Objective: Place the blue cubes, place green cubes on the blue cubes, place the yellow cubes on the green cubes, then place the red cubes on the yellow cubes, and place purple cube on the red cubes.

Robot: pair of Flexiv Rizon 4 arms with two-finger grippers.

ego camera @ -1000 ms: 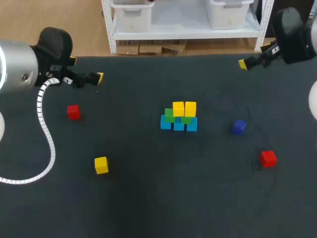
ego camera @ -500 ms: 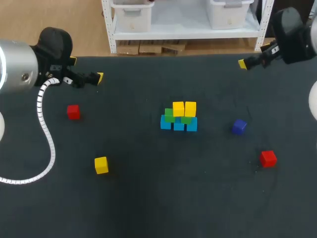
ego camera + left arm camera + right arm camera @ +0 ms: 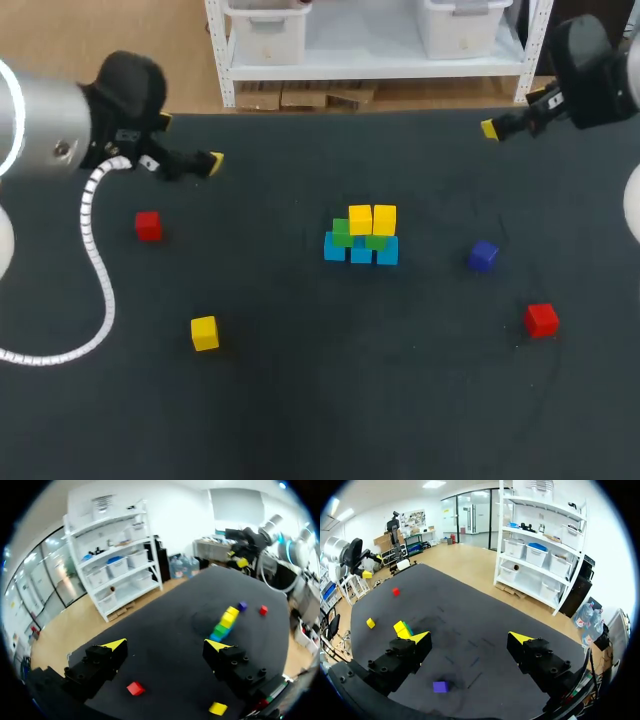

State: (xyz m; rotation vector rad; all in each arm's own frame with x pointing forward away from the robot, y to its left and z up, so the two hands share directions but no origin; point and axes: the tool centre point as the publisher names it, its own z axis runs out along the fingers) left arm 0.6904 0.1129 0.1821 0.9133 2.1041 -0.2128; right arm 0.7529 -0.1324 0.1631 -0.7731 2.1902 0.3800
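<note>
Worktop (image 3: 300,400): uniform dark charcoal.
Central stack, bottom to top: blue cubes (image 3: 361,252) in light blue, green cubes (image 3: 343,234) in mid green, yellow cubes (image 3: 372,219) in bright yellow.
Loose items: left red cube (image 3: 148,225) and right red cube (image 3: 541,319) in saturated red; single yellow cube (image 3: 204,332) in bright yellow; purple cube (image 3: 483,255) in deep blue-violet.
Left gripper (image 3: 165,645) and right gripper (image 3: 470,637): black bodies, bright yellow tips.
Left arm (image 3: 40,135): silver, black wrist. Cable (image 3: 92,250): white, ribbed.

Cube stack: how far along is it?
Done: blue cubes down, green cubes on them, two yellow cubes on top. In hand: nothing; left gripper and right gripper are both open and empty. Left: one loose yellow cube, two red cubes and the purple cube lie apart.
</note>
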